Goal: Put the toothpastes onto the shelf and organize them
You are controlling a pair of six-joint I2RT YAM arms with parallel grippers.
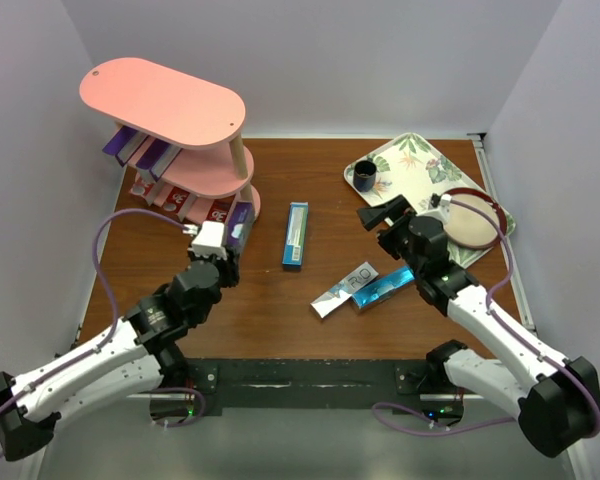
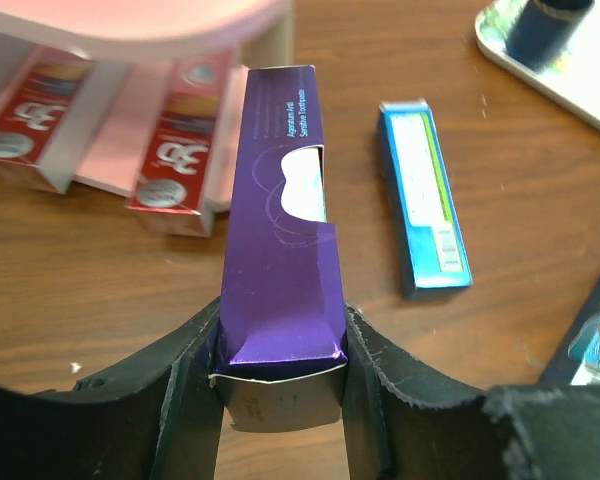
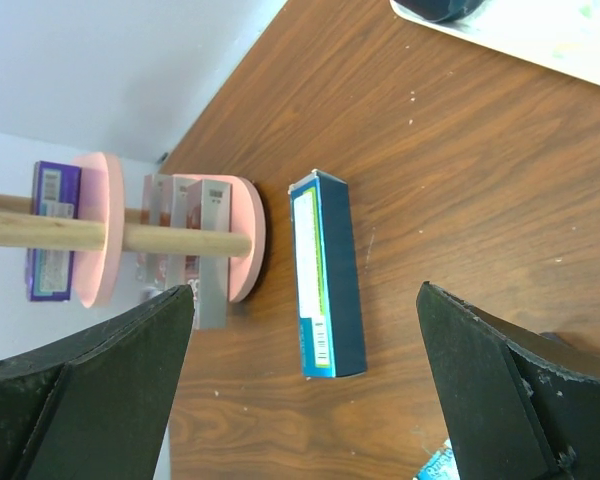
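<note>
At the far left corner of the tabletop (image 1: 280, 320), the left gripper (image 2: 282, 335) pinches a purple toothpaste carton (image 2: 280, 250) just in front of the pink shelf (image 1: 165, 100).
The carton's near end sits clamped between both fingers, and its far end points at the shelf's bottom tier beside the red cartons (image 2: 170, 150) lying there. More purple cartons (image 1: 140, 152) lie on the middle tier. The right gripper (image 1: 385, 212) is spread wide and holds nothing, hovering near the leaf-patterned tray (image 1: 410, 160) at the far right corner. A blue carton (image 1: 296, 235) lies mid-tabletop, and a silver-white carton (image 1: 342, 291) and a teal carton (image 1: 385, 288) touch each other nearer the right arm.
</note>
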